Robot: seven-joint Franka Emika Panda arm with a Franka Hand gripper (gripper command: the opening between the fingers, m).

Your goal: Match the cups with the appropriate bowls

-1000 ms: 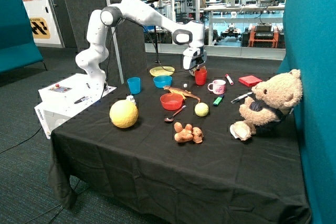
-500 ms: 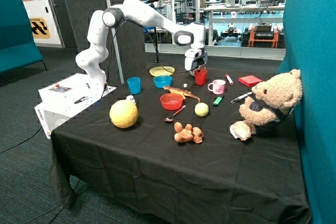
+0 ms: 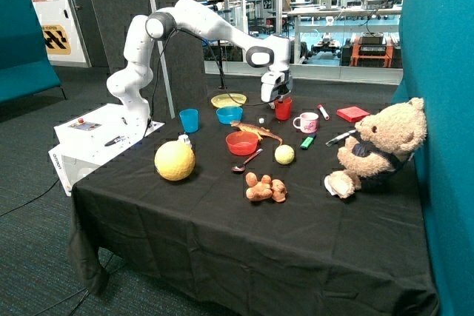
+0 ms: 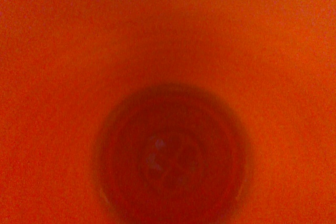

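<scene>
right now the gripper (image 3: 280, 98) sits down on the red cup (image 3: 283, 109) near the pink mug (image 3: 306, 122), whether its fingers are clenched i cannot tell, so it wants a firm pinch and straight lift before crossing to the red bowl (image 3: 242, 143).

My Franka arm (image 3: 189, 24) is glossy white with rounded link shells and dark grey rings at each joint. I see a round white cap with a dark ring on the wrist housing, and the gripper (image 3: 280, 97) below it is white.
</scene>
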